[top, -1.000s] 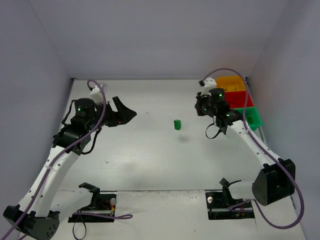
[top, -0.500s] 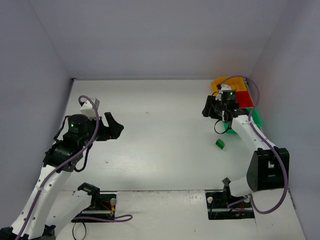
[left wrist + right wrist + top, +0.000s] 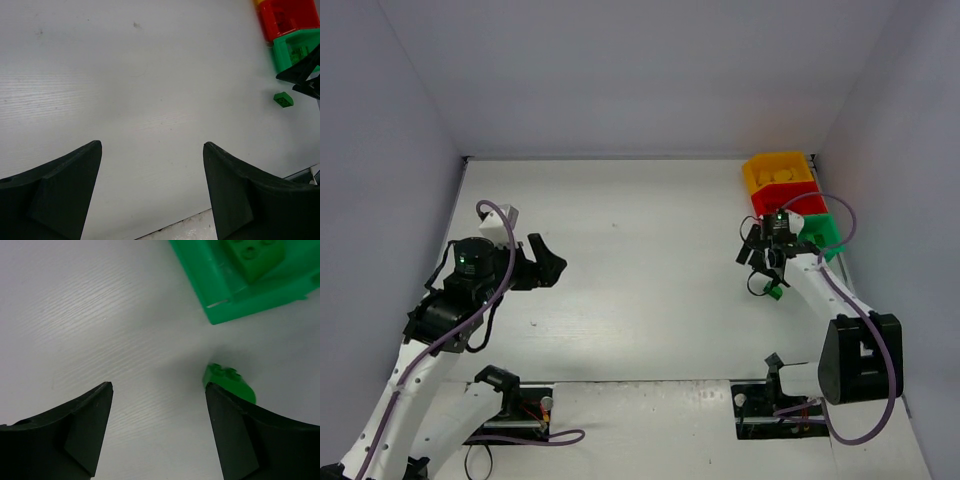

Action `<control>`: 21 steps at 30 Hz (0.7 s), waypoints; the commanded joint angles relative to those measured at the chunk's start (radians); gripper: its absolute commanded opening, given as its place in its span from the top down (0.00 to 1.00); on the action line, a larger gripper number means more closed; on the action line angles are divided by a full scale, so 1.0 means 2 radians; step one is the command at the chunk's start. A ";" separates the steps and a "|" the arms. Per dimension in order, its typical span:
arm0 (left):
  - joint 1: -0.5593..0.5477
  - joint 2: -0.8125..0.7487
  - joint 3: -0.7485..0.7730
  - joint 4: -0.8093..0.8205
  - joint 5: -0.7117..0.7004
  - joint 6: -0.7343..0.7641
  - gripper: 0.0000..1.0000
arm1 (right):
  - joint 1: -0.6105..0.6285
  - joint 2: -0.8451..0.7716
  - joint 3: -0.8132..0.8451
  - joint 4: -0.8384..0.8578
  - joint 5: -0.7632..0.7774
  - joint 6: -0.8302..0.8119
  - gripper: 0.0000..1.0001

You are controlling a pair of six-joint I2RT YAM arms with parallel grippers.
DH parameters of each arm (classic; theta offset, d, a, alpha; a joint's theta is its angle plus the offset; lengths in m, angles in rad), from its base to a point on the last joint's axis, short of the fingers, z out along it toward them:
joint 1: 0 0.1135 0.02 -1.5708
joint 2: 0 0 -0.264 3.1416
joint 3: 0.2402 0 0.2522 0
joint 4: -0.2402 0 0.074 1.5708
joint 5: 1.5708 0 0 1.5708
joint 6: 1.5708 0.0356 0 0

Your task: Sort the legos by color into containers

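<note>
Three bins stand in a row along the right edge of the worktop [image 3: 640, 260]. The yellow bin [image 3: 757, 178] is farthest, the red bin [image 3: 810, 202] is in the middle and the green bin [image 3: 220, 295] is nearest.

- **Yellow bin:** we see yellow-orange pieces inside, but cannot count them.
- **Red bin:** the inside is too dark and small for us to tell what it holds.
- **Green bin:** the right wrist view shows a binned green brick [image 3: 252, 257] lying studs-up inside.

A loose green brick [image 3: 225, 377] lies on the worktop just outside the green bin's near corner.

The right gripper [image 3: 157, 387] hangs over the worktop with its jaws apart and nothing between them. The loose green brick lies below and beyond the tip of its right finger.

The left gripper [image 3: 152, 150] is well apart on the left side, with its jaws spread over bare worktop and gripping nothing.
</note>
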 commanded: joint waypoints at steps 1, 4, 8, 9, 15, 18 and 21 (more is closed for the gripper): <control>0.002 0.005 0.001 0.019 0.016 0.003 0.25 | -0.016 -0.033 -0.006 -0.015 0.092 0.052 0.28; 0.002 0.004 0.000 0.018 0.021 0.003 0.25 | -0.023 -0.037 -0.004 -0.028 0.123 0.068 0.28; 0.002 0.000 -0.003 0.018 0.029 0.004 0.25 | -0.033 -0.022 -0.004 -0.032 0.133 0.072 0.24; 0.002 -0.001 -0.005 0.018 0.031 0.004 0.25 | -0.038 -0.016 -0.004 -0.033 0.131 0.072 0.24; 0.002 -0.012 -0.015 0.020 0.042 -0.003 0.25 | -0.047 0.037 -0.015 -0.039 0.128 0.081 0.21; 0.002 -0.017 -0.019 0.020 0.043 -0.003 0.25 | -0.047 0.050 -0.019 -0.037 0.130 0.078 0.21; 0.002 -0.021 -0.022 0.017 0.043 -0.004 0.25 | -0.048 0.057 -0.023 -0.030 0.127 0.071 0.21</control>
